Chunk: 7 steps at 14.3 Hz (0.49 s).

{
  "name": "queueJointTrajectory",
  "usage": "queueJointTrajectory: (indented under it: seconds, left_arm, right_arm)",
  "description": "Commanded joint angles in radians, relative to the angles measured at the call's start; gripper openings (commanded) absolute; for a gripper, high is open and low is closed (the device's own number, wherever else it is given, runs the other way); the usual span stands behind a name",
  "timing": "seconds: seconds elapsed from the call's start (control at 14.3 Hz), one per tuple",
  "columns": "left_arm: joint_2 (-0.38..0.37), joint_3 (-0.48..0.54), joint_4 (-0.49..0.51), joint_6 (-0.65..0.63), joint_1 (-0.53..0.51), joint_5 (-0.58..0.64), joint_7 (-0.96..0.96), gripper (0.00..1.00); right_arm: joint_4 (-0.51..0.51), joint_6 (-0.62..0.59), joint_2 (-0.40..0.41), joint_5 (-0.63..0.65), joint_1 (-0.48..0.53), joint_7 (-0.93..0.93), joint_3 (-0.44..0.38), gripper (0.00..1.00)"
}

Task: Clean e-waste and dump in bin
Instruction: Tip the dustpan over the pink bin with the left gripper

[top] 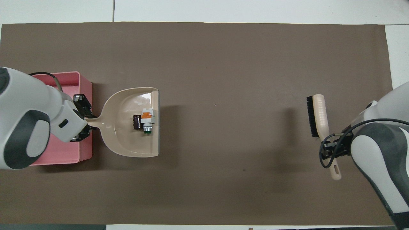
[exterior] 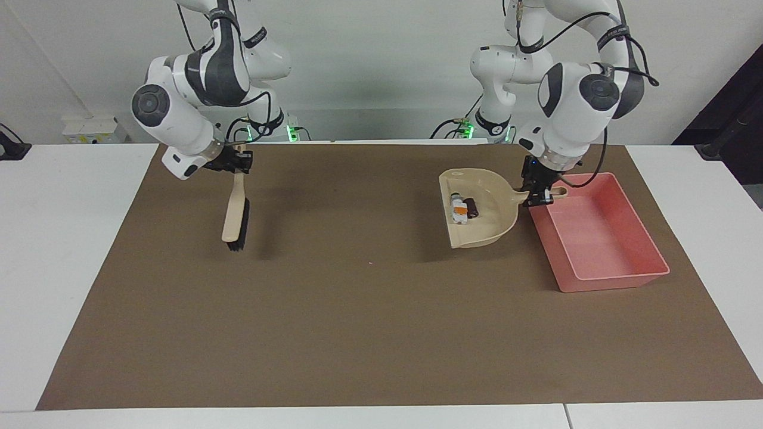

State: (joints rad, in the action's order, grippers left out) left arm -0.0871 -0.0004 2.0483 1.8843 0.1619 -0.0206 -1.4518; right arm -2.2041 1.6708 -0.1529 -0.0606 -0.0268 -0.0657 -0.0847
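beige brush [exterior: 235, 215] — brown mat [exterior: 357, 310], white table [exterior: 71, 238]

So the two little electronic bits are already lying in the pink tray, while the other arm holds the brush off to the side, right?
Not quite. The facing view shows both electronic bits lying in the beige dustpan, which the left gripper holds by its handle, raised beside the pink tray. The tray holds nothing yet. The right gripper does hold the brush off to the side.
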Motion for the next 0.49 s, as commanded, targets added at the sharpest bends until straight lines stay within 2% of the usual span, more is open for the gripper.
queueJointTrajectory:
  seconds: [0.0,0.28,0.42]
  left_arm:
    - [-0.013,-0.001,-0.072,-0.063,-0.086,-0.024,-0.097,0.00]
    - [0.001,0.005,-0.155,-0.090,-0.276,-0.022,-0.215,0.00]
    - [0.012,0.005,-0.183,-0.093,-0.335,-0.015,-0.239,0.00]
  right_arm:
    - [-0.092,0.117,-0.030,0.056,0.045,-0.031,0.017,0.00]
    - [-0.114,0.176,0.013,0.074,0.094,-0.083,0.017,0.00]
    - [-0.115,0.211,0.044,0.106,0.099,-0.136,0.017,0.00]
